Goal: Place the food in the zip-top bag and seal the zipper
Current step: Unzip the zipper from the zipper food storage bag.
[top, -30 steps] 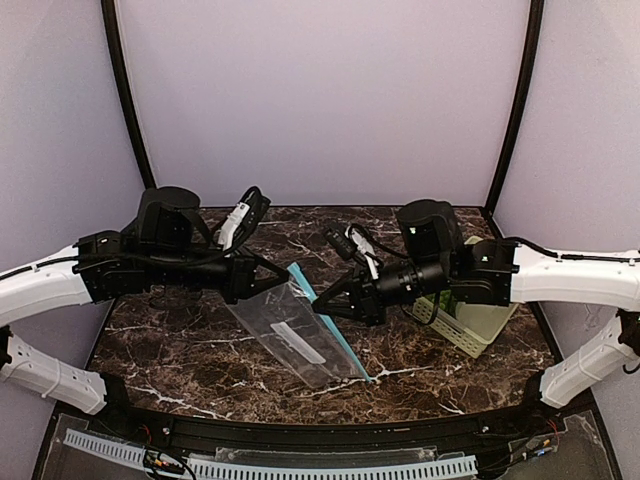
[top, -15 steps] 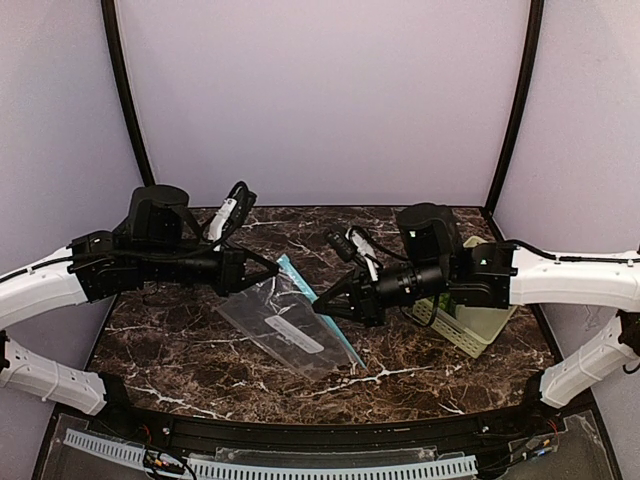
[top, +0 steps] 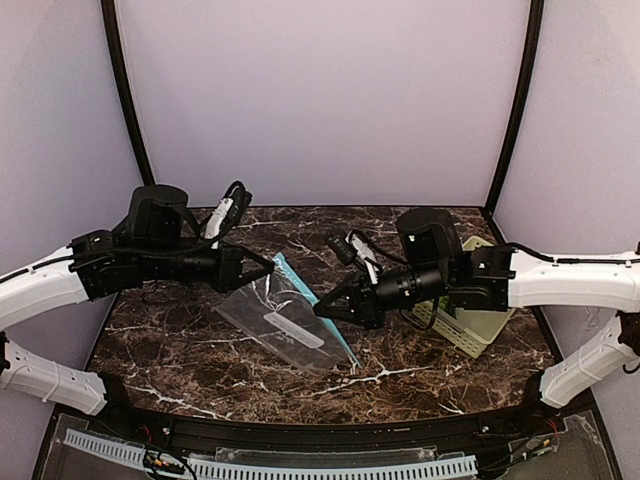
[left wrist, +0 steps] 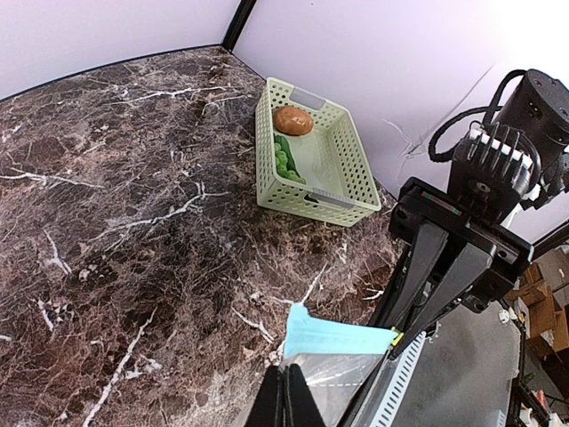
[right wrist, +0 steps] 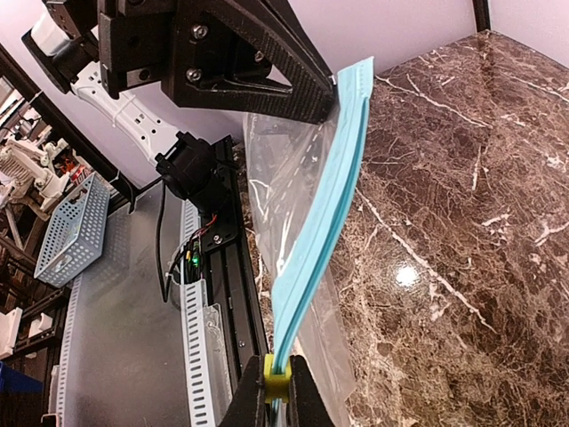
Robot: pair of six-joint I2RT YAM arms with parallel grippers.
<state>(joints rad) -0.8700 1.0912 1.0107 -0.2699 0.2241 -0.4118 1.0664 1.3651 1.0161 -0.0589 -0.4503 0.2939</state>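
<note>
**Left gripper** (top: 270, 267): clenched on the far upper corner of the bag. In the left wrist view its fingers meet at the bottom edge, just below the teal strip.

**Zip-top bag** (top: 262, 312): clear rectangular plastic with a white label (top: 292, 330). It is held up between the two grippers over the marble table (top: 170, 350), and its lower corner sags toward the near edge.

**Zipper** (top: 296, 280): a narrow teal-blue strip along the bag's right-hand edge, stretched from one gripper to the other. The right wrist view shows its slight bow and the small yellow slider (right wrist: 277, 366) on it.

**Right gripper** (top: 322, 309): closed on the zipper at the slider.

**Basket** (top: 462, 335): pale green and slotted, at the right of the table. The right arm partly covers it in the top view.

**Food**: seen best in the left wrist view, lying inside the basket, well apart from the bag. The brown-orange oval (left wrist: 292, 120) is at the far end and the green lumpy vegetable (left wrist: 284, 163) is beside it.

**Change over the last second**: the left gripper and the bag's upper corner have shifted left. The right gripper has barely moved.
</note>
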